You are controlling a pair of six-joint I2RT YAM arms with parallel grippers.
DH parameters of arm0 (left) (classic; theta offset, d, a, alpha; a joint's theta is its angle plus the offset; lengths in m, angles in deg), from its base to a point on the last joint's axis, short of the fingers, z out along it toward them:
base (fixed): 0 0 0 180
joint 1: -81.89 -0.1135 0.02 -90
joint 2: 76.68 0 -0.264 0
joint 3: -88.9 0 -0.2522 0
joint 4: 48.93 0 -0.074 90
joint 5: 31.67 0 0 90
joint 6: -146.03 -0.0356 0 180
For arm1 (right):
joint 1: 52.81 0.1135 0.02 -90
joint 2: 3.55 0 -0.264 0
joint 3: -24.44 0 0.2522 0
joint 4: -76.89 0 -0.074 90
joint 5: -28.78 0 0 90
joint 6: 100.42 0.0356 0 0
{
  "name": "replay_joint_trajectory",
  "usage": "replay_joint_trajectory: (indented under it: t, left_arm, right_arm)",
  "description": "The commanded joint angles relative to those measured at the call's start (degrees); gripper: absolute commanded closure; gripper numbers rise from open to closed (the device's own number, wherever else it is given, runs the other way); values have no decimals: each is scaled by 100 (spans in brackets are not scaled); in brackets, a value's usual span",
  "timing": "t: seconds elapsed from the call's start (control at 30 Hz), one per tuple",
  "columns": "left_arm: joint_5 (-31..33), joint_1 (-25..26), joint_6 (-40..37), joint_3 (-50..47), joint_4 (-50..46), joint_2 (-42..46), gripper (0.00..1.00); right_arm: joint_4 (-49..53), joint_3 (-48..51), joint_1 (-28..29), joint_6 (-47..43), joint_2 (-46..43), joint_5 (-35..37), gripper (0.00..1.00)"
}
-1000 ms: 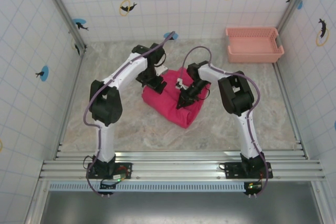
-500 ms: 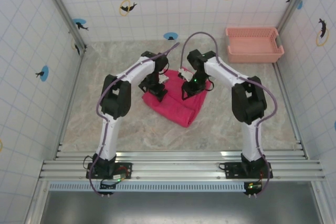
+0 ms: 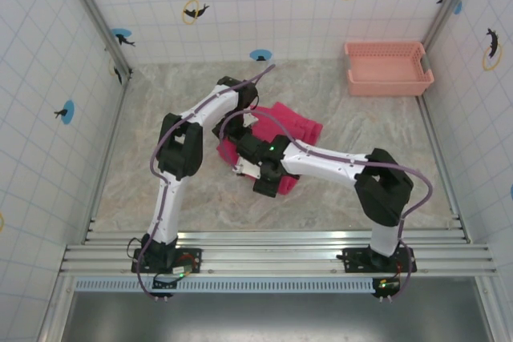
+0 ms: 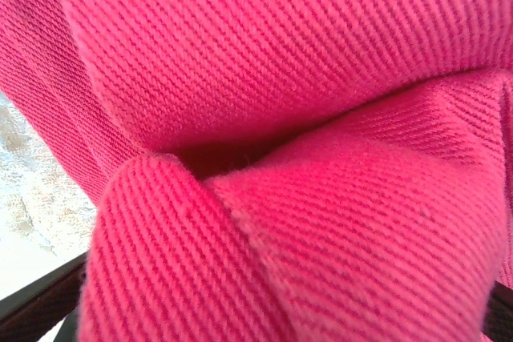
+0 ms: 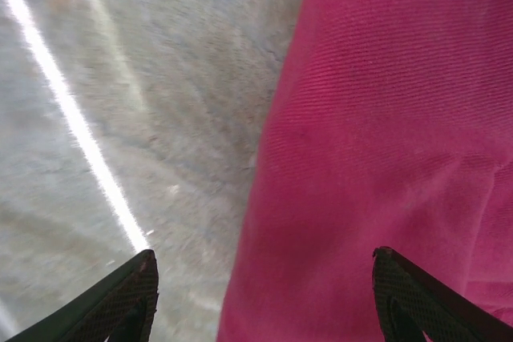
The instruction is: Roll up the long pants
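Note:
The long pants (image 3: 293, 126) lie as a bright pink-red folded bundle in the middle of the table. My left gripper (image 3: 237, 130) is pressed down onto their left side. In the left wrist view the ribbed fabric (image 4: 264, 102) bulges across the whole width between the widely spread dark fingers (image 4: 36, 306). My right gripper (image 3: 258, 175) reaches across to the bundle's front left edge. It hangs open (image 5: 263, 255) over the pants' edge (image 5: 385, 142) and the bare table (image 5: 160, 102), with nothing gripped.
A salmon-pink lattice basket (image 3: 388, 68) stands at the back right corner. Tiled walls close in the marbled table (image 3: 160, 190) on three sides. The right arm's long link (image 3: 329, 167) lies across the front of the bundle.
My right gripper has opened and swung from the bundle's back right over to its front left edge. The left arm shifted slightly right and has since stayed put.

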Motion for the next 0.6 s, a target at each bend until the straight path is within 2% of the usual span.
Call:
replay_joint_trajectory:
  t: [0.0, 0.1, 0.13, 0.17, 0.2, 0.3, 0.37, 0.47, 0.57]
  left_arm:
    - [195, -51, -148, -94, -78, -348, 5]
    - [160, -50, -170, -112, -100, -303, 5]
    - [152, -53, -182, -112, -107, -294, 5]
    - [134, -47, -192, -121, -109, -276, 5]
    - [125, -57, -195, -134, -118, -249, 5]
    - [86, -50, -221, -185, -115, -186, 4]
    - [33, -72, -255, -239, -97, -182, 4]
    - [-101, -111, -251, -207, -149, 107, 3]
    - [117, -239, -81, 5, -331, 262, 3]
  right_arm:
    - [-628, 181, 52, -24, 361, 834, 28]
    - [-589, 106, 29, -153, 796, 1306, 32]
    - [-501, 31, 6, -225, 951, 1316, 36]
    - [-378, -81, -39, -327, 1098, 1213, 48]
    - [-273, -185, -102, -388, 1226, 1127, 55]
    - [-66, -422, -243, -539, 1442, 1011, 62]
    - [8, -485, -343, -657, 1449, 771, 71]
    - [273, -623, -542, -875, 1316, -174, 84]
    - [566, -714, -864, -890, 1042, -1929, 89]
